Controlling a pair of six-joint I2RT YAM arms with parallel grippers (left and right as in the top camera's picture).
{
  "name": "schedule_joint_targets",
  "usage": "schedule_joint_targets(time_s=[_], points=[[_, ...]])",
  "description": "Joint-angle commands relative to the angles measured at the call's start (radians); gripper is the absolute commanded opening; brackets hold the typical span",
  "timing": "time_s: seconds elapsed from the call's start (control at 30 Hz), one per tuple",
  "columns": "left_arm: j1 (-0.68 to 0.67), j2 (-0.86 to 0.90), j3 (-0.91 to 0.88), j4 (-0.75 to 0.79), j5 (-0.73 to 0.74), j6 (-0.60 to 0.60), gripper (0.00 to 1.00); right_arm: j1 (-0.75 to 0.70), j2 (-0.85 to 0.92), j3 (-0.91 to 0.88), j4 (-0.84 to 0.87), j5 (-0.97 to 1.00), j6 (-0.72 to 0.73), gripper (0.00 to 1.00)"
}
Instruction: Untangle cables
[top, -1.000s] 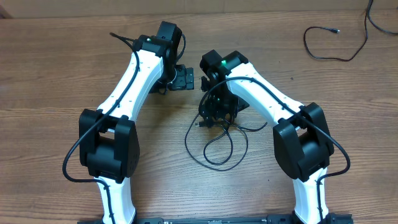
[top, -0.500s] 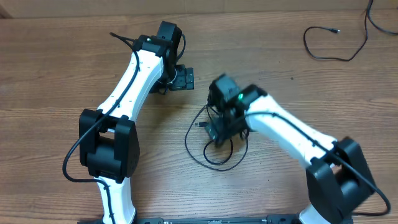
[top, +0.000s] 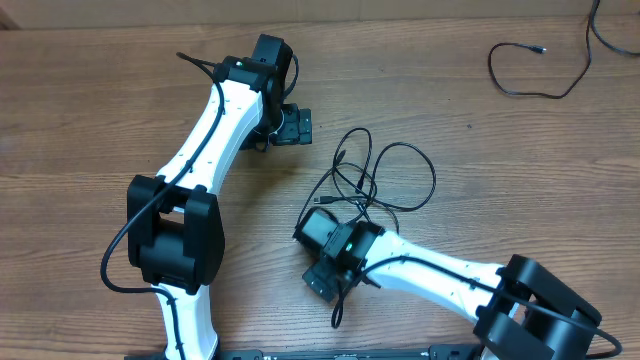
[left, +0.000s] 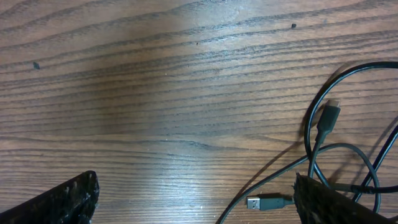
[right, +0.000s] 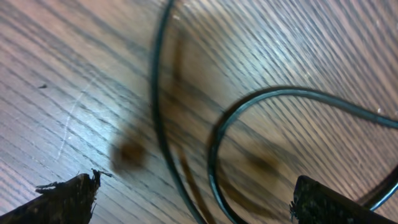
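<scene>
Swinging back from over the tangle, the right arm now lies on the near side of the cables (top: 372, 182). The right gripper (top: 320, 278) sits at the tangle's near edge. The tangle, half covered a second ago, is now in plain view on the wooden table (top: 90, 120), and its far loops are no longer hidden by the arm. The left arm has not moved, and the left gripper (top: 290, 127) hangs just left of the tangle's far end.

Both claws are spread wide and hold nothing. In the left wrist view a black plug (left: 328, 117) and a silvery USB tip (left: 260, 202) lie beside the right fingertip (left: 339, 205). The right wrist view shows two blurred cord loops (right: 214, 146) on the wood between the parted fingers (right: 65, 198). A lone cord (top: 528, 78) lies well apart from the tangle, toward the far right corner.
</scene>
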Motion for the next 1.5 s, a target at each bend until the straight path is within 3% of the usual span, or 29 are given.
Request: schedule_joint_targets(time_s=[0.0,0.1,0.17,0.3,0.43,0.73,0.8,0.97,1.03,1.23,1.4,1.47], points=[[0.002,-0.003,0.013,0.001,-0.006,-0.009,1.00,0.019,-0.023,-0.006,0.029,0.083,0.015,1.00],[0.002,-0.003,0.013,0.001,-0.006,-0.010,1.00,0.019,-0.023,-0.006,0.082,0.083,0.013,0.99],[0.002,-0.003,0.013,0.001,-0.006,-0.010,1.00,0.021,-0.023,-0.006,0.109,0.072,-0.034,0.88],[0.002,-0.003,0.013,0.002,-0.006,-0.010,1.00,0.026,-0.011,-0.006,0.144,0.072,-0.095,0.80],[0.002,-0.003,0.013,0.001,-0.006,-0.010,1.00,0.026,0.024,-0.006,0.139,0.072,-0.130,0.63],[0.002,-0.003,0.013,0.001,-0.006,-0.010,1.00,0.027,0.088,-0.006,0.147,0.025,-0.212,0.59],[0.002,-0.003,0.013,0.001,-0.006,-0.010,1.00,0.027,0.088,-0.006,0.145,0.003,-0.244,0.50],[0.002,-0.003,0.013,0.002,-0.006,-0.010,1.00,0.027,0.088,-0.006,0.142,0.000,-0.246,0.12],[0.002,-0.003,0.013,0.001,-0.006,-0.010,1.00,0.027,0.088,-0.006,0.142,0.000,-0.245,0.04],[0.002,-0.003,0.013,0.001,-0.006,-0.010,1.00,0.027,0.087,-0.005,0.143,0.009,-0.193,0.04],[0.002,-0.003,0.013,0.001,-0.006,-0.010,1.00,-0.018,0.014,0.010,0.135,0.135,0.040,0.04],[0.002,-0.003,0.013,0.001,-0.006,-0.009,1.00,-0.036,-0.042,0.010,0.132,0.169,0.063,0.04]])
